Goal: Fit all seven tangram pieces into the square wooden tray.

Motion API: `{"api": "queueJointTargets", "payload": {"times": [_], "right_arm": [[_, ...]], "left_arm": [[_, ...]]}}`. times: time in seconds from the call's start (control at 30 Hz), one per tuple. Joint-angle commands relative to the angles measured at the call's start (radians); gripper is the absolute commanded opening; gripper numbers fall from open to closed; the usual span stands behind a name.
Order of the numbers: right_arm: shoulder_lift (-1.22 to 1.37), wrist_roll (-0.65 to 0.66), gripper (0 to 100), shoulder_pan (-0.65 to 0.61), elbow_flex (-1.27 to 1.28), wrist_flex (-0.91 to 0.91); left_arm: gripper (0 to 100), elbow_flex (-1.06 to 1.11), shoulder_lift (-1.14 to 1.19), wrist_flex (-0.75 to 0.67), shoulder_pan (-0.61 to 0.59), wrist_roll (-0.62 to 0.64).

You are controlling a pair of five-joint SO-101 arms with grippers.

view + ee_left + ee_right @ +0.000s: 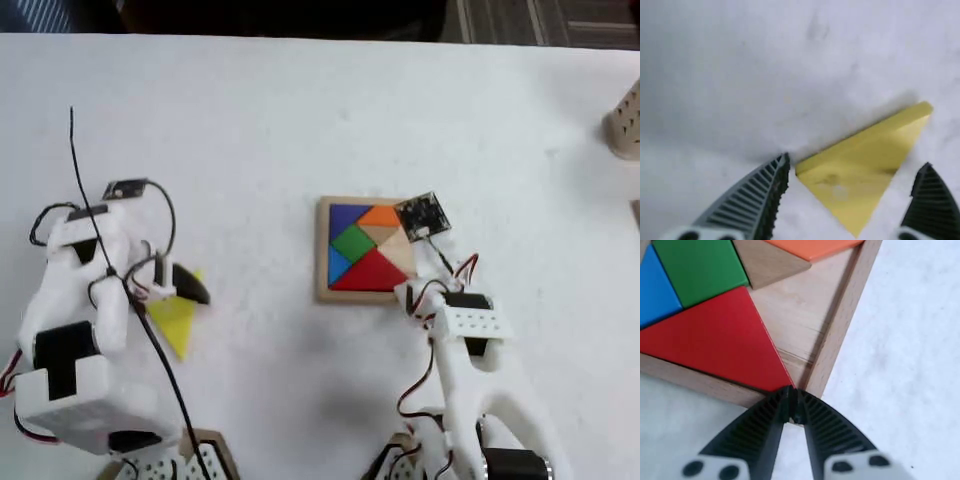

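Observation:
The square wooden tray (322,250) lies mid-table and holds red (372,272), green (352,243), orange (380,214), two blue and a plain wood piece. A triangular patch of its floor (800,320) beside the red triangle (720,340) is bare. My right gripper (792,397) is shut with nothing in it, its tips at the tray's rim (850,315) by the near right corner. The yellow triangle (175,322) lies flat on the table at the left. My left gripper (856,162) is open, low over the yellow triangle (860,165), one finger on each side.
The table is white cloth, with open room between the yellow piece and the tray. A pale wooden object (625,125) stands at the far right edge. Wooden arm bases (205,455) sit at the near edge. Loose cables hang off both arms.

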Motion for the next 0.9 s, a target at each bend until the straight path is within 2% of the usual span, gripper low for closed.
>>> {"api": "queueJointTargets", "payload": {"times": [0.0,0.47,0.6,0.87], "right_arm": [[0.013,0.003,1.8,0.013,-0.025,-0.021],[0.013,0.005,1.8,0.013,-0.025,-0.021],[0.013,0.005,1.8,0.013,-0.025,-0.021],[0.013,0.005,1.8,0.013,-0.025,-0.021]], "left_arm": [[38,-0.017,0.002,0.011,0.054,-0.078],[38,0.005,0.004,0.006,0.071,-0.121],[38,0.015,0.008,-0.014,0.137,-0.143],[36,0.034,0.007,-0.017,0.160,-0.189]]}}
